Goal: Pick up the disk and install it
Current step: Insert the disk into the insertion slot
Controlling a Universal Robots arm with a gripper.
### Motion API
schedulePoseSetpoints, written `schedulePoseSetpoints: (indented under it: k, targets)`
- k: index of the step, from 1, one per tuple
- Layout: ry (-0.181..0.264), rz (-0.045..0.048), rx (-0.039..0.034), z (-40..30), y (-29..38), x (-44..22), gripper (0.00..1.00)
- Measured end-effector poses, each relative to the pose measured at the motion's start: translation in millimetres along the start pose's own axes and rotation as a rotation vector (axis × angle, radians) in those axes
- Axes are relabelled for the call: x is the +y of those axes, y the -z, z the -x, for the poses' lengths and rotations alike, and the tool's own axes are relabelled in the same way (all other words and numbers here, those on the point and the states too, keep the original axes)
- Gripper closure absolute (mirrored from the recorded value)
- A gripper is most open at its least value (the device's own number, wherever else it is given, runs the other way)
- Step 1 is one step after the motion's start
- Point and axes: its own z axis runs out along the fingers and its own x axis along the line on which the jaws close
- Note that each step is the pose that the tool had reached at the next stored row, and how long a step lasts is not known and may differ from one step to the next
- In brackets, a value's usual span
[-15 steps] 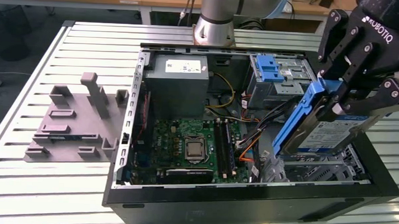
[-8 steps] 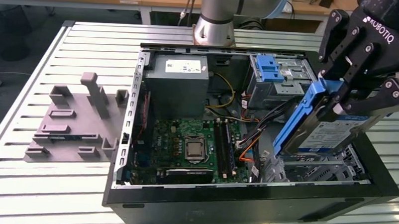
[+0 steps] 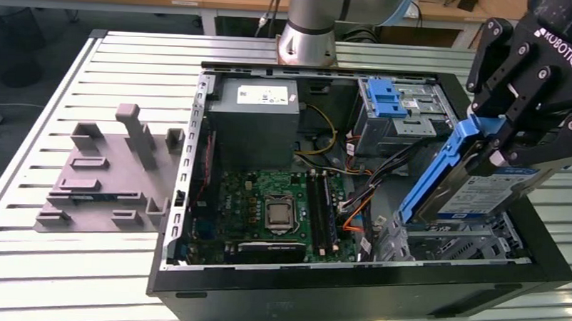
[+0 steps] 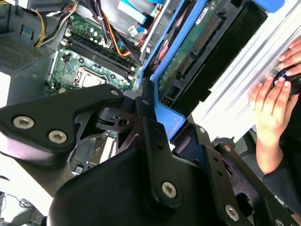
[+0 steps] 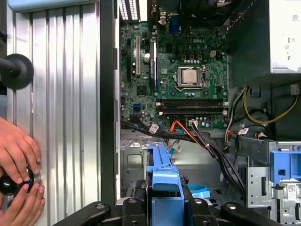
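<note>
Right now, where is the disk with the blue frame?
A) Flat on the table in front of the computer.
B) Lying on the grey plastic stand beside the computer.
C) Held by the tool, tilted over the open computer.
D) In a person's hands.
C: in the exterior view the tool is clamped on the disk, which hangs tilted over one end of the open computer.

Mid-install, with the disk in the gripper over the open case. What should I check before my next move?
1. Grip: gripper shut on the disk at its blue rail: ok.
2. Disk lifted above the drive cage: ok.
3. Disk level with the cage: tilted, not ok.
4. Cables clear of the cage: cannot tell.
5. People clear: hands on the table beside the case: not ok.
</note>
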Motion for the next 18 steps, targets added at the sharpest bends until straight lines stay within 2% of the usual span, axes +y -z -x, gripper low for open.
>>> schedulePoseSetpoints:
  k: [7, 14, 18]
  targets:
    - [0.0, 0.0001, -0.0042, 0.5, -4.3, -2.6, 0.64]
    - [0.0, 0.0001, -0.0043, 1.0, -7.1, -7.0, 0.64]
    - [0.0, 0.0001, -0.0043, 1.0, -9.5, -7.3, 0.64]
